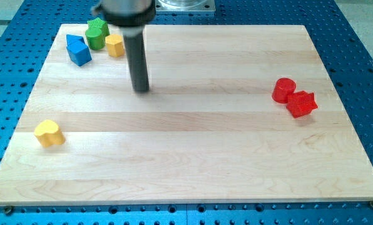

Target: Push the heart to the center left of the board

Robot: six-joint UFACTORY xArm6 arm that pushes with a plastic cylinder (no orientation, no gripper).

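A yellow heart block (49, 133) lies on the wooden board (193, 156) at the view's left, a little below mid-height, near the left edge. My tip (141, 89) is the end of the dark rod, at the upper middle-left of the board. It is well apart from the heart, up and to the right of it. It touches no block.
At the top left stand a blue block (79, 50), a green star-like block (97, 32) and a yellow block (115, 45), close together. At the right lie a red cylinder (283, 89) and a red block (301, 103), touching. Blue perforated table surrounds the board.
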